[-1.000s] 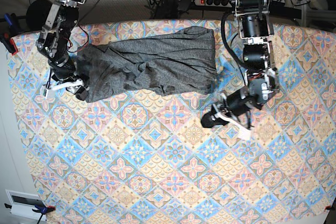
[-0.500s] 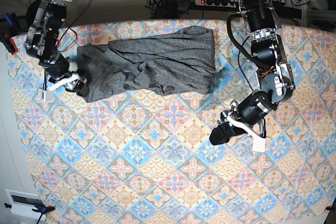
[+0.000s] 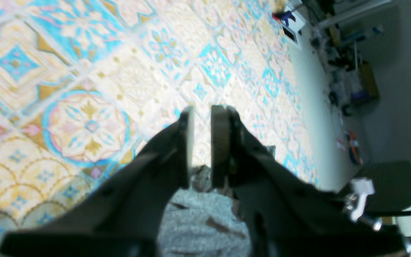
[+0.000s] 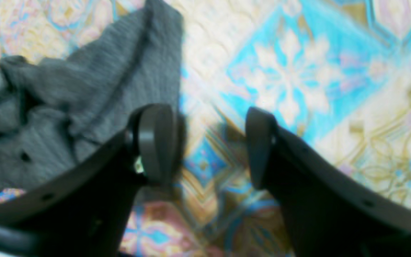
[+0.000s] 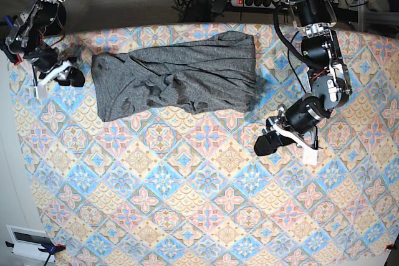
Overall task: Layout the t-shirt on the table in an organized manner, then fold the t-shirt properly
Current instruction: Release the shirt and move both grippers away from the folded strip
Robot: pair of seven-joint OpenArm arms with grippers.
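Patterned cloth in pastel diamonds covers the table (image 5: 187, 197) beneath us, and we see no containers on it.

Our left gripper (image 3: 202, 110) hovers high over bare tiles, its jaws drawn near each other with a thin slit of light between them and nothing in that slit. Just behind the jaws, close to the wrist, a patch of mottled grey shows in the left wrist view; we cannot tell what it is. In the base view this left gripper (image 5: 267, 144) sits well apart from the t-shirt (image 5: 177, 79), below and beyond the garment's straight hem end, with only open cloth between them.

Our right gripper (image 4: 209, 142) stands released, jaws spread wide over a blue floral tile with nothing between them. The t-shirt (image 4: 66, 107) lies just outside one jaw: a flat grey edge runs up past that fingertip, and rumpled folds bunch further back on the same side. From the base view the right gripper (image 5: 70, 76) is just beside the shirt's crumpled end, near but not touching it.

The shirt itself stretches across the far part of the table, smoother toward the hem end and wrinkled in the middle.

Beyond the table's far edge we see cables and a power strip (image 5: 254, 2); a small white box (image 5: 28, 241) sits off the near corner.
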